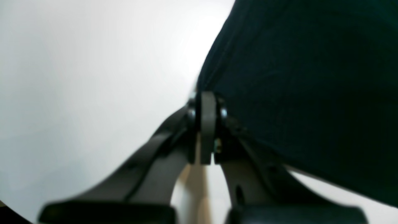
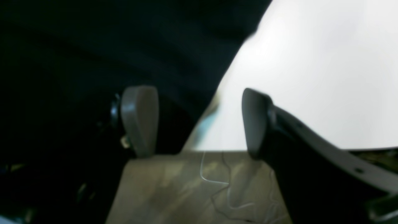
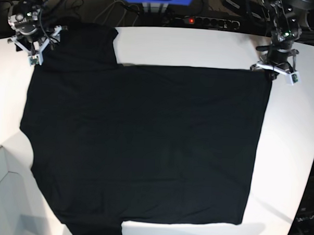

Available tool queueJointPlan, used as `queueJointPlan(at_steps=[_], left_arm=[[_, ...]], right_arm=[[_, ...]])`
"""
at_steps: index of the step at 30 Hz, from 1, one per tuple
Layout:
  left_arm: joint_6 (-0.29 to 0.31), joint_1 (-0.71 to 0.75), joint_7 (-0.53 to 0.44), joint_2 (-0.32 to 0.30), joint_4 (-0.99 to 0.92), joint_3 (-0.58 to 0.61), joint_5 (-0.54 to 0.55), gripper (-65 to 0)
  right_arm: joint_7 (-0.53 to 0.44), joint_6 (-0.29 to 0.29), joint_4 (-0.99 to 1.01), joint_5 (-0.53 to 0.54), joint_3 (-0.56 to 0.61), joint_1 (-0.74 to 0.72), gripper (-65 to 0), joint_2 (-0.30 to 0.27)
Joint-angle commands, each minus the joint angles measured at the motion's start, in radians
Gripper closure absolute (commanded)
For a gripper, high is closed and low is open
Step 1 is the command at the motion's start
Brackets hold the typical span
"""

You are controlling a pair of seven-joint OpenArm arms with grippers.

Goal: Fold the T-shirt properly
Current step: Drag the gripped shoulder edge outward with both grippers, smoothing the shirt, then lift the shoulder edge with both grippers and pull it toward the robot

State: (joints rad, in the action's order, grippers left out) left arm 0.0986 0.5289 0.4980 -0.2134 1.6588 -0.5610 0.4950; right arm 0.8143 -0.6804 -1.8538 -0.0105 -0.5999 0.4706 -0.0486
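Both claws are sitting at the far corners of the shirt, which is lying spread flat and black across the white table. My left claw is pinching shut, its two pads pressed together with the shirt's edge running right up to them; from its wrist view the cloth is filling everything to the right of the jaws and bare table everything to the left, though the blur is keeping me from telling for certain whether cloth is caught between the pads. My right claw is standing wide open, with nothing between the pads. From its wrist view, its left pad is hanging over dark cloth, its right pad over bare table, and the shirt's edge is passing through the gap. Beyond both claws, a power strip is lying along the table's far rim.
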Motion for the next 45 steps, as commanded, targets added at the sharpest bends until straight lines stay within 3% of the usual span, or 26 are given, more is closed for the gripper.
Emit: queueJointPlan(at_steps=[1,6,8,11,16,17,33,45], left_arm=[[0.000,0.003,-0.015,-0.014,0.021,-0.006,0.001,0.0],[0.000,0.004,-0.015,-0.014,0.021,-0.006,0.001,0.0],[0.000,0.004,-0.015,-0.014,0.021,-0.006,0.001,0.0],[0.000,0.004,-0.015,-0.011,0.021,-0.006,0.001,0.0],[-0.001,0.004,-0.012,-0.010,0.021,-0.006,0.001,0.0],[-0.001,0.004,-0.012,-0.010,0.021,-0.006,0.001,0.0],[-0.001,0.069,-0.008,-0.007,0.182,-0.067,0.000,0.0],[-0.001,0.158,-0.012,-0.007,0.197,-0.069,0.008,0.0]], right_arm=[[-0.011,-0.018,0.000,0.001,-0.004,-0.011,-42.6,-0.010],[-0.013,-0.018,0.042,-0.001,-0.004,-0.014,-42.3,-0.017],[-0.013,-0.018,0.044,-0.001,-0.004,-0.014,-39.1,-0.017],[-0.013,-0.018,0.062,-0.001,-0.001,-0.016,-28.9,-0.017],[-0.011,-0.018,0.069,-0.003,-0.004,-0.034,-2.5,-0.017],[-0.008,-0.018,0.067,-0.003,-0.004,-0.036,0.0,-0.017],[-0.013,-0.018,-0.157,-0.003,-0.009,-0.029,0.0,-0.009],[-0.016,-0.018,-0.157,-0.001,-0.131,0.029,0.0,0.028]])
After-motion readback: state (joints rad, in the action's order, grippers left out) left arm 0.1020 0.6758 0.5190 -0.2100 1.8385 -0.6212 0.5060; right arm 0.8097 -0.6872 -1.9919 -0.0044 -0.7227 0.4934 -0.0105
